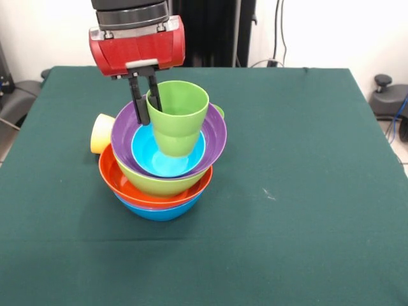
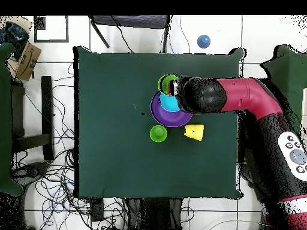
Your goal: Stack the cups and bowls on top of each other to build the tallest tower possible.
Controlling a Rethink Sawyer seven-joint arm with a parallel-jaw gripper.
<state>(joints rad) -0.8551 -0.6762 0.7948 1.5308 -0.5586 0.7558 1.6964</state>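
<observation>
Atop the tower (image 1: 162,172), the tool (image 1: 145,95) pinches the light green cup's (image 1: 178,118) rim.

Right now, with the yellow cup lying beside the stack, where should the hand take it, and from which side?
Grip the yellow cup across its tapered wall, coming straight down. It appears to lie on its side, so the rim faces sideways, and the tower close beside it hinders a level approach.
</observation>
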